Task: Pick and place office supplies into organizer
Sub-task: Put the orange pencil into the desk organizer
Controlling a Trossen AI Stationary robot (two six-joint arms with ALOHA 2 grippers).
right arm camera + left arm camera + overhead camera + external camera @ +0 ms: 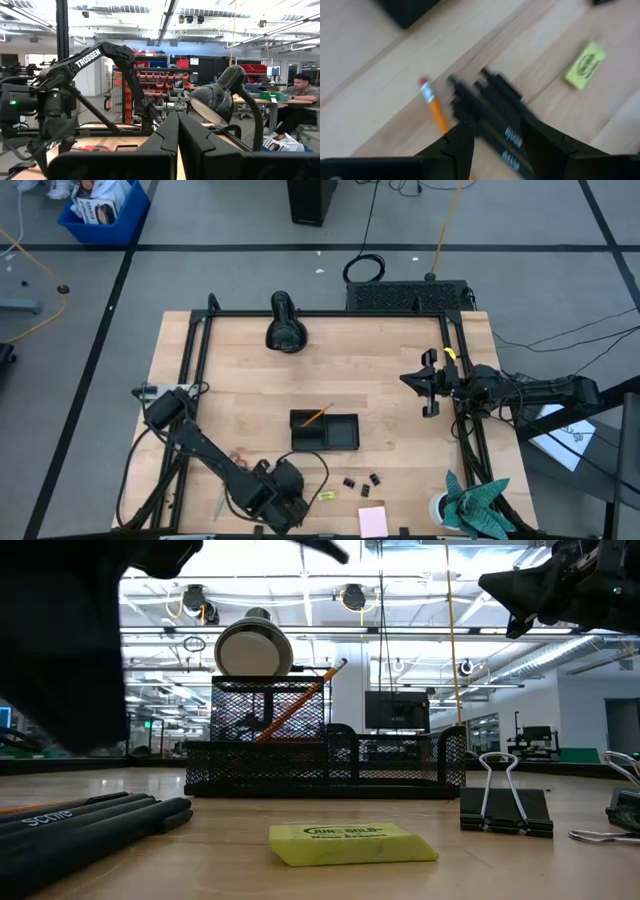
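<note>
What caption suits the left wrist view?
Left gripper, jaws open, above black pens beside an orange pencil.

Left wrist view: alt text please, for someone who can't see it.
The left gripper, fingers open, hangs over a bundle of black pens on the wooden table. An orange pencil lies beside the pens and a yellow eraser farther off.

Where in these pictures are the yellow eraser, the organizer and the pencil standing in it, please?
Yellow eraser (352,843): low view, its front face.
Organizer (400,776): low view, the mesh front wall.
Pencil (300,700): low view, mid-shaft, leaning in the organizer.
</note>
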